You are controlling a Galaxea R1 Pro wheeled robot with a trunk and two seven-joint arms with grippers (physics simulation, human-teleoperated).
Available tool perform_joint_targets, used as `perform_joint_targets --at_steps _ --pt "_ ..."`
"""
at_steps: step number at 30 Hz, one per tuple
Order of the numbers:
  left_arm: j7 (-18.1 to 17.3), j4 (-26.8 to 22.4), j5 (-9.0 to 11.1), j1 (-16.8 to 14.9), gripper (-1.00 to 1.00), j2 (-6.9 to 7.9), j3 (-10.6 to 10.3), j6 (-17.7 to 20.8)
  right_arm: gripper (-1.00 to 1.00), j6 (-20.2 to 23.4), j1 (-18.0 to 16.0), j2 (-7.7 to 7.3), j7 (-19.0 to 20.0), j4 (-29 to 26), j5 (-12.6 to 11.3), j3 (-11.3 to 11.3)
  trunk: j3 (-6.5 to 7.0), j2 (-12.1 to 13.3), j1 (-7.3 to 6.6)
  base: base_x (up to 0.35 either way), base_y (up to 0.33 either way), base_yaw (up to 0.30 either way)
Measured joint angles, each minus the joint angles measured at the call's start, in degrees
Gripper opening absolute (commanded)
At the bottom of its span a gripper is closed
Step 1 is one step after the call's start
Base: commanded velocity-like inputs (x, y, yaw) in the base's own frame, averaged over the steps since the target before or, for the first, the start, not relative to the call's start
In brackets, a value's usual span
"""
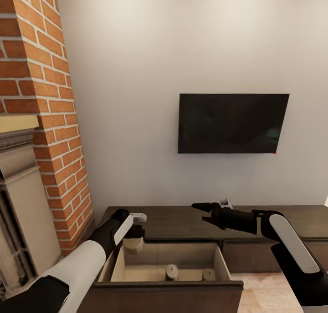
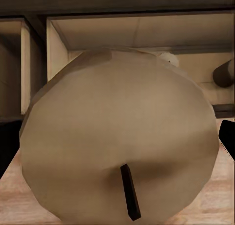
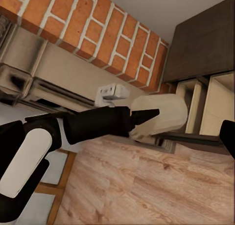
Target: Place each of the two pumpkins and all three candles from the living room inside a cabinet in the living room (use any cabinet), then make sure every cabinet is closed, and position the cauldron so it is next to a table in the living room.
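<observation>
At about 7 o'clock in the head view, my left gripper (image 1: 133, 240) hangs over the back-left corner of the open drawer (image 1: 222, 260) of the cabinet (image 1: 182, 221), fingers clamped around one cream candle (image 1: 133, 245); the left wrist view shows its wick end (image 2: 130, 191) close up. Step in hand, as I judge it: stowing candles. Next move calls for lowering the candle clear of the drawer's left wall, then releasing. Toward 6 o'clock, inside the drawer, I count two more pale candles: one (image 1: 171, 272) near the middle, one (image 1: 208, 274) just right of it. Total candles: three. Pumpkins counted: zero. Toward 4 o'clock my right gripper (image 1: 203, 213) hovers over the cabinet top, jaws wide open, holding nothing. One black TV (image 1: 232, 123) at 2 o'clock.
</observation>
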Motion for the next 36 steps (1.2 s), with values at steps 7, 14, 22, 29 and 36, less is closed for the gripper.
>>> perform_joint_targets --at_steps 7,14,22,29,36 --pt "0.0 0.0 0.0 0.0 -1.0 0.0 0.0 0.0 1.0 0.0 0.0 0.0 0.0 0.0 0.1 0.0 0.0 0.0 0.0 0.124 -0.094 0.0" --pt "0.0 0.2 0.0 0.0 -1.0 0.04 0.0 0.0 1.0 0.0 0.0 0.0 0.0 0.0 0.1 0.0 0.0 0.0 0.01 0.07 -0.048 0.0" --pt "0.0 0.2 0.0 0.0 -1.0 0.06 0.0 0.0 1.0 0.0 0.0 -0.01 0.0 0.1 0.1 0.0 -0.18 -0.4 0.23 0.007 -0.005 0.0" --pt "0.0 0.3 0.0 0.0 -1.0 0.07 0.0 0.4 1.0 0.0 0.0 -0.01 0.0 0.1 0.1 0.0 -1.44 -3.2 1.77 0.0 0.0 0.0" --pt "0.0 0.4 0.0 0.0 -1.0 0.07 0.0 0.7 1.0 0.0 0.0 -0.01 0.0 0.1 0.1 0.0 -2.69 -6.0 3.3 0.0 0.0 0.0"
